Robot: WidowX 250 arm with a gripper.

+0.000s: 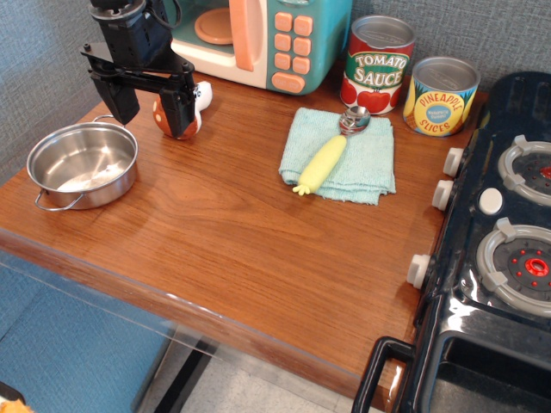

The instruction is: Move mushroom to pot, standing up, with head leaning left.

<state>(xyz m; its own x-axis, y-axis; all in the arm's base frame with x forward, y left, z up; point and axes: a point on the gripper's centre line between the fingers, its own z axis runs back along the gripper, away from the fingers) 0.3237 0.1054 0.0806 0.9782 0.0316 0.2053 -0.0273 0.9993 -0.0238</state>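
The mushroom (162,116) lies on the wooden table at the back left. Its reddish-brown cap points toward the front and its white stem points back and to the right. My black gripper (153,120) is open just above it. The right finger (181,107) covers part of the cap and the left finger (120,99) is apart from it on the left. Whether a finger touches the mushroom I cannot tell. The shiny steel pot (52,176) stands empty at the left edge of the table, in front of and left of the gripper.
A toy microwave (284,39) stands at the back. A tomato sauce can (377,64) and a pineapple can (441,96) stand at the back right. A yellow-handled scoop (327,159) lies on a light blue cloth (370,163). A toy stove (508,215) is at the right.
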